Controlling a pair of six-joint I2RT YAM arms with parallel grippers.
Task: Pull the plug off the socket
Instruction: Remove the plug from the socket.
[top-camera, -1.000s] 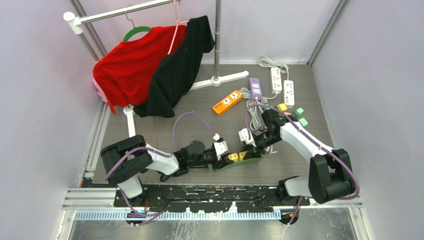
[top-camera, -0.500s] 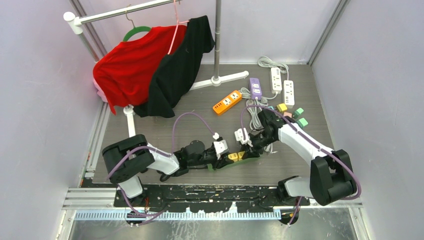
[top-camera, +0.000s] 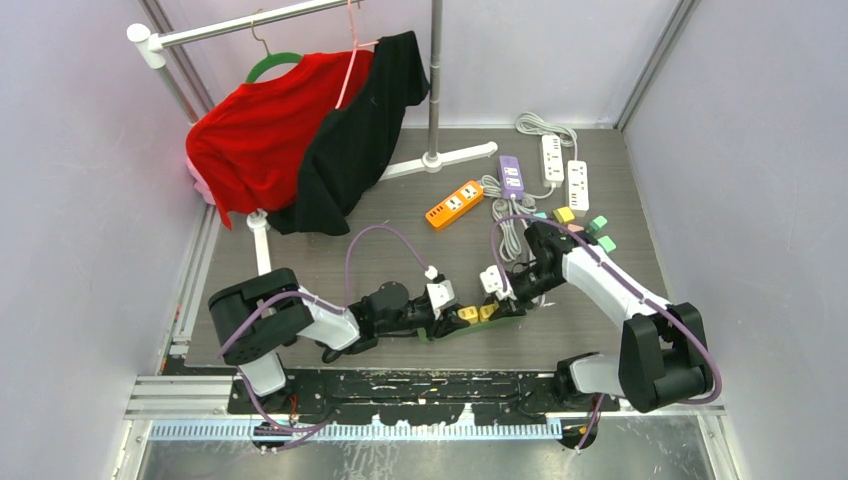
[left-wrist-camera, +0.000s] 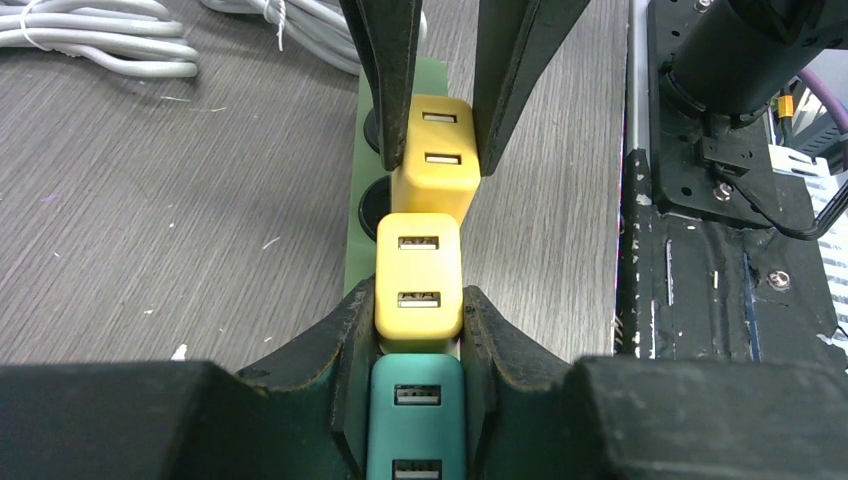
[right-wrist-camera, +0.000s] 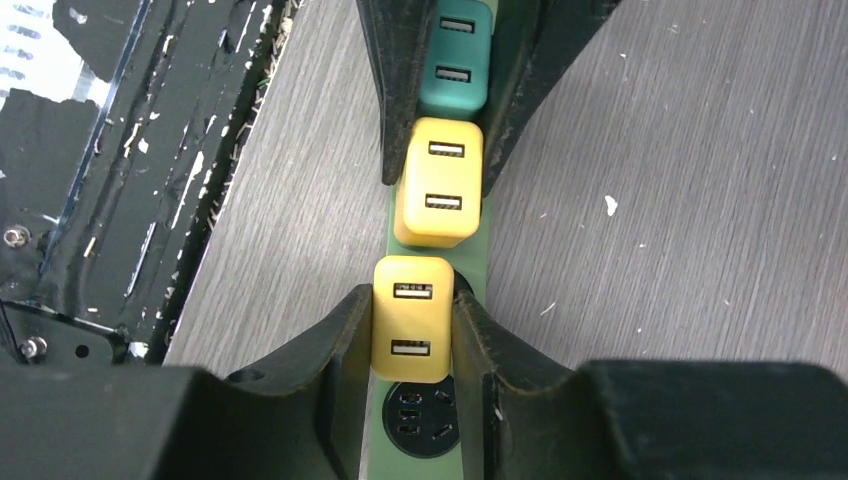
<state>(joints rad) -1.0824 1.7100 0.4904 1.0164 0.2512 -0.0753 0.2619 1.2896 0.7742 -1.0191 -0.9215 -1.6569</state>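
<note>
So, here's where I'm at: the dark green plastic power strip (left-wrist-camera: 358, 250) lies on the grey wood-grain table (left-wrist-camera: 150, 200) near the front edge, right between the two arms. Three plugs sit in a row along it. My left gripper (left-wrist-camera: 418, 300) is clamped on the yellow boxy plastic USB plug (left-wrist-camera: 420, 270) in the middle of the row, with a finger pressed to each side. The teal boxy USB plug (left-wrist-camera: 415, 410) sits just behind it, between the same fingers. My right gripper (right-wrist-camera: 412, 305) comes in from the opposite end and is closed around the second yellow USB plug (right-wrist-camera: 410, 320), one pad on each flank. The two yellow ones are just about touching. Honestly I can't tell from either wrist cam whether that second plug is fully seated or lifted a bit. An empty round black socket (right-wrist-camera: 415, 410) shows on the strip just under the right claw
</note>
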